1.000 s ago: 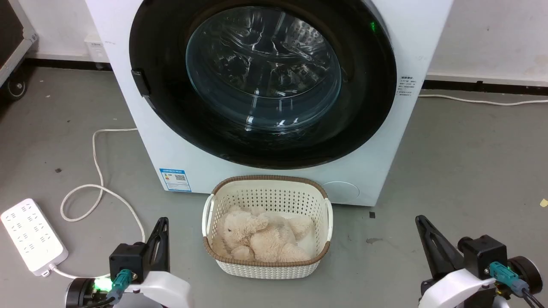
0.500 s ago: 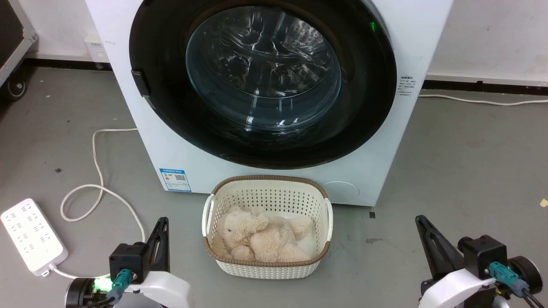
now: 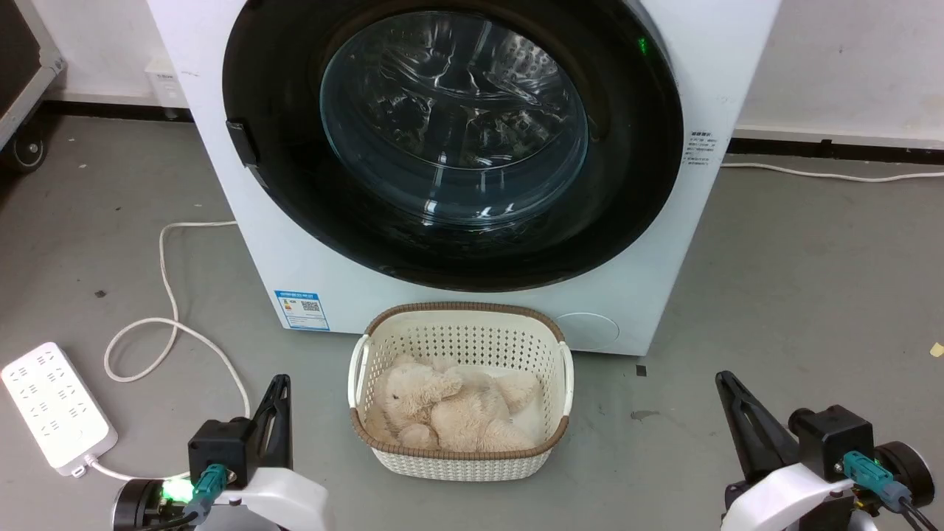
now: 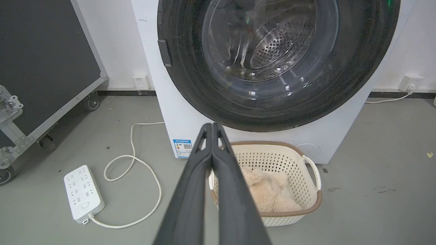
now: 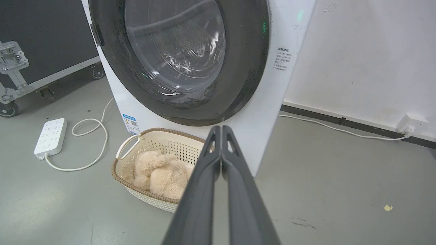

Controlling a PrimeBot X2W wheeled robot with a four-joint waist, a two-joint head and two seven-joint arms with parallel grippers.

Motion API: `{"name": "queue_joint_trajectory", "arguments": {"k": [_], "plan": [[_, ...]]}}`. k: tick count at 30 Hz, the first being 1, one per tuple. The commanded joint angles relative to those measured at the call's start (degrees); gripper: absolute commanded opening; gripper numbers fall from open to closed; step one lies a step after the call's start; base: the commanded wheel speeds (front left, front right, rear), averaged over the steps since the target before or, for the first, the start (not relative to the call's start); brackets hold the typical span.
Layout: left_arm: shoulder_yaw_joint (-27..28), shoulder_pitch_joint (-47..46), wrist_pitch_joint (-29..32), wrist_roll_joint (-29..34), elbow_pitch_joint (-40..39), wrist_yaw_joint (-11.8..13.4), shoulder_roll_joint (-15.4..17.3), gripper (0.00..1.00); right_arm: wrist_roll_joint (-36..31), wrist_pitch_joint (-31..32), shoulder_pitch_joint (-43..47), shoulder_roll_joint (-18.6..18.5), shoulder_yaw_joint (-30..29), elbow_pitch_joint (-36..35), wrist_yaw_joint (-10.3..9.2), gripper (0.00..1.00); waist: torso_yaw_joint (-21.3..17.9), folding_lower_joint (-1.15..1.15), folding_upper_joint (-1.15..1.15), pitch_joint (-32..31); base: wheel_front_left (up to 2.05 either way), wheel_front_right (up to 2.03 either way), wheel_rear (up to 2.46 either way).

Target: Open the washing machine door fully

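Head view: nothing stirs; left gripper (image 3: 279,380) and right gripper (image 3: 723,377) stay pinched together, empty, the washing machine door (image 3: 453,140) untouched

There's a cream plastic laundry basket (image 3: 463,341) with a brown woven rim sitting on the grey floor (image 3: 811,295), just in front of the white washer cabinet (image 3: 295,258). A beige plush bear (image 3: 442,413) is slumped inside it. Off to the left a white power strip (image 3: 55,405) lies flat, with its white cord (image 3: 173,324) looping across the floor. There's a blue label sticker (image 3: 302,310) low on the cabinet. A black flight case (image 4: 44,68) on casters stands by the wall, and over on the other side a white wall socket (image 5: 414,122) has a cable plugged in.
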Motion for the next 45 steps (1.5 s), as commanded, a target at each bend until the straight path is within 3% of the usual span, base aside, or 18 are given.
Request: {"name": "queue_joint_trajectory", "arguments": {"k": [1, 12, 13, 45], "plan": [[-0.04, -0.87, 0.02, 0.51, -0.20, -0.25, 0.03, 0.00, -0.42, 0.03, -0.68, 0.33, -0.05, -0.26, -0.09, 0.00, 0.00, 0.00, 0.00, 0.00, 0.00, 0.00, 0.00], [-0.04, -0.87, 0.02, 0.51, -0.20, -0.25, 0.03, 0.00, -0.42, 0.03, -0.68, 0.33, -0.05, -0.26, -0.09, 0.00, 0.00, 0.00, 0.00, 0.00, 0.00, 0.00, 0.00], [-0.04, 0.00, -0.01, 0.00, 0.00, 0.00, 0.00, 1.00, 0.01, -0.01, 0.00, 0.00, -0.02, 0.00, 0.00, 1.00, 0.00, 0.00, 0.00, 0.00, 0.00, 0.00, 0.00], [-2.51, 0.48, -3.42, -0.90, 0.43, 1.40, 0.00, 1.00, 1.48, -3.42, 0.52, -0.20, 0.72, -0.41, -0.01, 1.00, 0.04, 0.00, 0.00, 0.64, 0.00, 0.00, 0.00]]}}
